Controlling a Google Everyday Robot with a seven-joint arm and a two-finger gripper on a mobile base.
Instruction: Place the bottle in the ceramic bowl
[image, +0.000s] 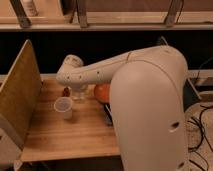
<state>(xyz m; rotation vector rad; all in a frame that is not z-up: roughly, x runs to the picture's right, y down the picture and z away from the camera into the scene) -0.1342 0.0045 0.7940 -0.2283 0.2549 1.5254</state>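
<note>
My tool (79, 94) hangs over the wooden counter (70, 132), cup (63, 107) at eight o'clock, bowl (101, 92) at three.

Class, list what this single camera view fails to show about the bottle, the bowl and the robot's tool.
- Tool: in the camera view the arm's wrist covers it, so its state is unknown.
- Bottle: only a clear sliver shows below the wrist; cap and label hidden.
- Ceramic bowl: just an orange edge shows; the arm covers the rest.
- Small dark red object: too small to identify, beside the plastic cup.
</note>
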